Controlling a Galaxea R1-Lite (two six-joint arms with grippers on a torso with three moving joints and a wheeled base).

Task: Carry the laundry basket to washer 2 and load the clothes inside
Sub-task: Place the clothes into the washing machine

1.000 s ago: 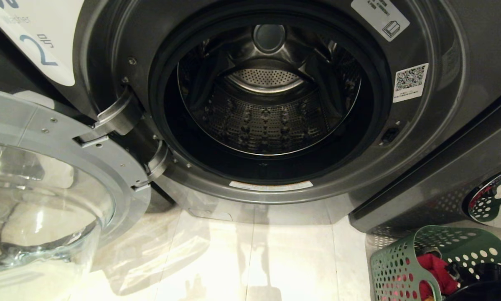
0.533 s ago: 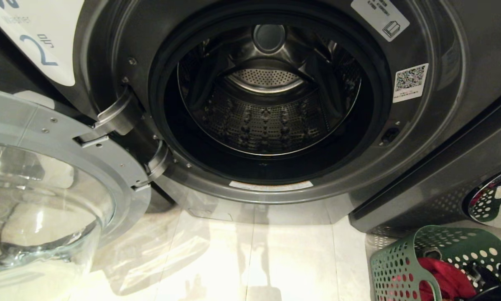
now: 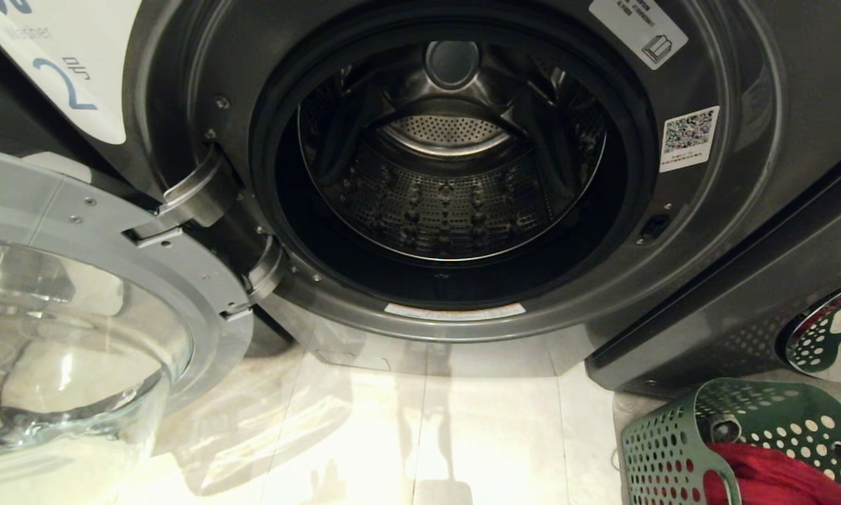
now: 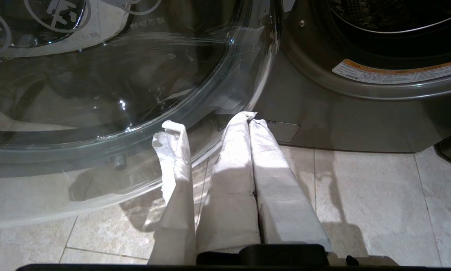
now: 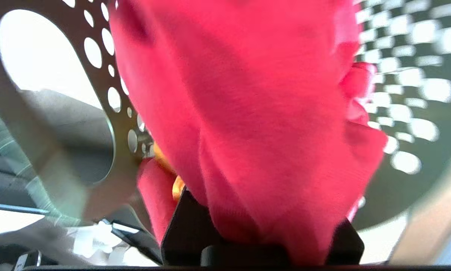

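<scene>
Washer 2 [image 3: 708, 231] stands in front of me with its numeral label [image 3: 69, 77] at the upper left and its steel drum [image 3: 448, 182] bare. Its glass door [image 3: 76, 337] hangs swung out to the left. The green laundry basket [image 3: 673, 435] sits on the floor at the lower right, with the pink-red clothes [image 3: 764, 477] inside. In the right wrist view my right gripper [image 5: 266, 226] is shut on the clothes [image 5: 255, 113], which hang over its fingers inside the basket [image 5: 398, 188]. A bit of yellow-orange garment [image 5: 177, 186] peeks out beside them. My left gripper [image 4: 248, 118] is shut on nothing, low over the floor by the door.
A second grey washer [image 3: 743, 294] stands to the right, and its chrome door rim [image 3: 827, 330] reflects the basket. Pale floor tiles [image 3: 427, 421] lie between the open door and the basket. The door's glass bowl [image 4: 97, 94] bulges out close to my left gripper.
The dark right arm has left the lower right corner of the head view. The red cloth has risen and now fills more of the basket. The left arm and the washer have not moved.
</scene>
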